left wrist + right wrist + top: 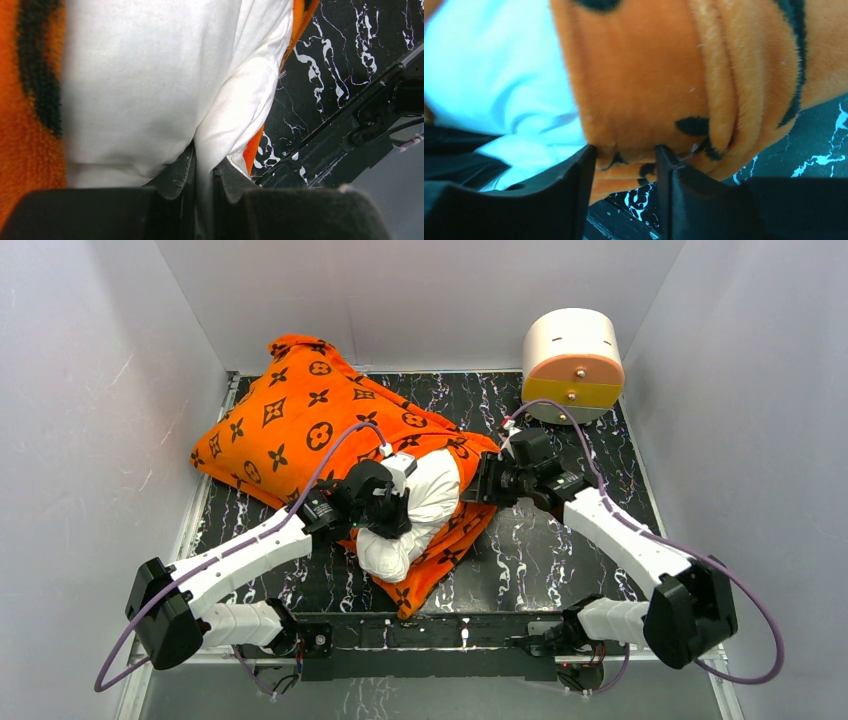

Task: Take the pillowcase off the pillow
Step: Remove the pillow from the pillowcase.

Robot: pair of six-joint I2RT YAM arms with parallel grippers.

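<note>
One pillowcase (pixel 290 420), one pillow (pixel 437 490), two grippers at work; the cover is partly off.

The single orange pillowcase lies across the left and middle of the black marbled table (pixel 560 550), its far corner raised toward the back wall. The one white pillow bulges out of the cover's near open end, between the two arms. Left gripper (pixel 202 167): both fingers pressed together on a fold of the white pillow, clamped. Right gripper (pixel 626 155): its two fingers stand apart, a bunched orange edge of the pillowcase sitting in the gap at their tips. One round drawer box (pixel 572 365) stands at the far right, apart from the fabric.
</note>
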